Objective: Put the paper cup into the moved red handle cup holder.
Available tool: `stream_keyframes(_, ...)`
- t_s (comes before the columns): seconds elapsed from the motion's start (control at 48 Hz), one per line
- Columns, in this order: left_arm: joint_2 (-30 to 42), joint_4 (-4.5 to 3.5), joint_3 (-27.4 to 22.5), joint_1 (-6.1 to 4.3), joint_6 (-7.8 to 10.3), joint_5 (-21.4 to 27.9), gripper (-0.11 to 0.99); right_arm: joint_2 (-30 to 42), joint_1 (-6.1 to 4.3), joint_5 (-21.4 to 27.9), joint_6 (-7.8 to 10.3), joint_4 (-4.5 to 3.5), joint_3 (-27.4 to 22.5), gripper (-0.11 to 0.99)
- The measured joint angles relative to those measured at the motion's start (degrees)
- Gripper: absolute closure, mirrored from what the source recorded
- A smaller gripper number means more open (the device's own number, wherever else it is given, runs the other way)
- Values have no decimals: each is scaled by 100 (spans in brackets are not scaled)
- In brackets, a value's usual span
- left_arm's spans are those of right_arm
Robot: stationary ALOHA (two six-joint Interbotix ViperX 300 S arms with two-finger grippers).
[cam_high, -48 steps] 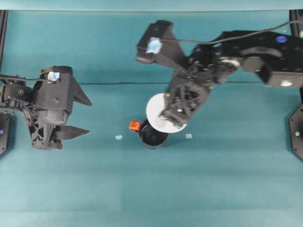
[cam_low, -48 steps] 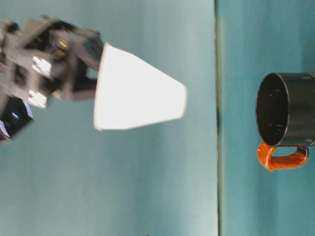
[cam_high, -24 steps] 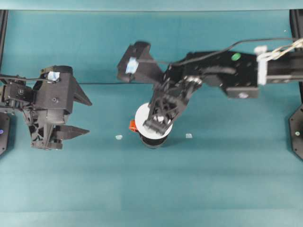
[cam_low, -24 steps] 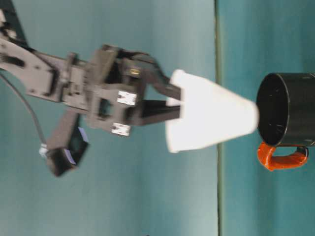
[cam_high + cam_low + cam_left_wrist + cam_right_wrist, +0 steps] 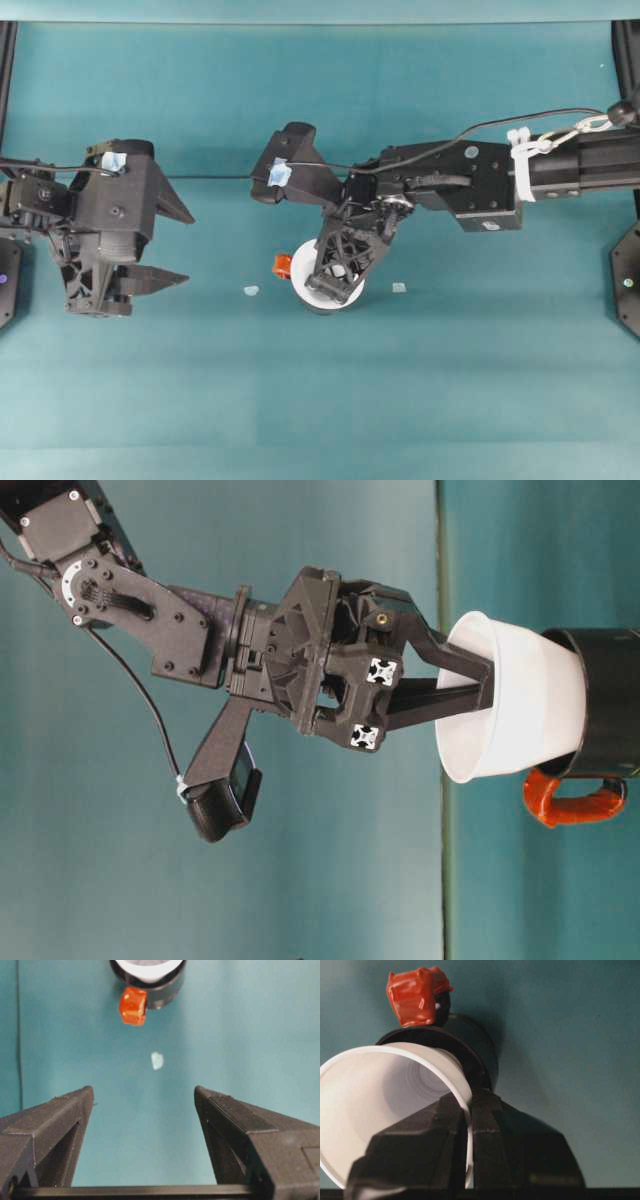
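White tapered paper cup sits partway down inside the glossy black round holder with the red-orange handle, rim tilted. Right gripper pinches the cup's wall, one finger inside, one outside. Left gripper hangs spread wide, well apart.

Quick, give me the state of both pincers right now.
Left pincer: open, empty.
Right pincer: shut on the paper cup rim, cup partly inside the red handle cup holder.

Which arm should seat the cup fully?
Right. The right gripper pinches the paper cup rim, base already inside the red handle cup holder. The left gripper sits open, off aside.
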Motion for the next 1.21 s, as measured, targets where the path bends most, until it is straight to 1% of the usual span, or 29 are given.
stream_keyframes(0.104,0,0,0,0,0,0,3,9,0,-9,0,-44,0,98)
stream_keyframes(0.146,0,9,0,0,0,0,3,18,0,0,0,-44,0,98)
stream_keyframes(0.208,0,0,0,9,0,0,3,18,0,0,0,-53,-9,98)
stream_keyframes(0.521,9,0,0,9,0,0,3,62,0,79,0,-53,-88,98)
stream_keyframes(0.563,0,0,0,0,0,0,3,79,9,132,0,-44,-123,98)
stream_keyframes(0.625,9,9,0,9,0,0,3,114,18,202,0,-53,-202,97)
stream_keyframes(0.646,9,0,0,0,0,0,3,123,26,211,0,-53,-220,96)
stream_keyframes(0.729,9,9,0,9,0,0,3,167,53,237,0,-53,-325,93)
stream_keyframes(0.771,0,0,0,9,0,0,3,185,53,246,0,-44,-378,90)
stream_keyframes(0.813,9,0,0,9,0,0,3,202,62,246,0,-53,-422,86)
stream_keyframes(0.896,9,0,9,0,0,0,3,229,70,255,0,-53,-466,73)
stream_keyframes(0.917,9,9,9,0,0,0,3,237,70,255,0,-53,-466,68)
stream_keyframes(0.959,9,0,9,0,0,0,3,246,70,272,0,-53,-475,58)
stream_keyframes(1.0,9,9,9,0,0,0,3,246,79,316,0,-53,-475,47)
stream_keyframes(1.042,0,0,9,0,0,0,3,255,79,369,0,-53,-475,35)
stream_keyframes(1.063,9,0,9,0,0,0,3,246,79,396,0,-62,-475,28)
stream_keyframes(1.084,9,0,9,0,0,0,3,255,79,404,0,-70,-475,23)
stream_keyframes(1.104,0,9,9,9,0,0,3,246,88,422,0,-88,-466,20)
stream_keyframes(1.125,9,0,9,0,0,0,3,255,88,431,0,-97,-475,18)
stream_keyframes(1.209,0,0,9,0,0,0,3,255,114,448,0,-176,-475,19)
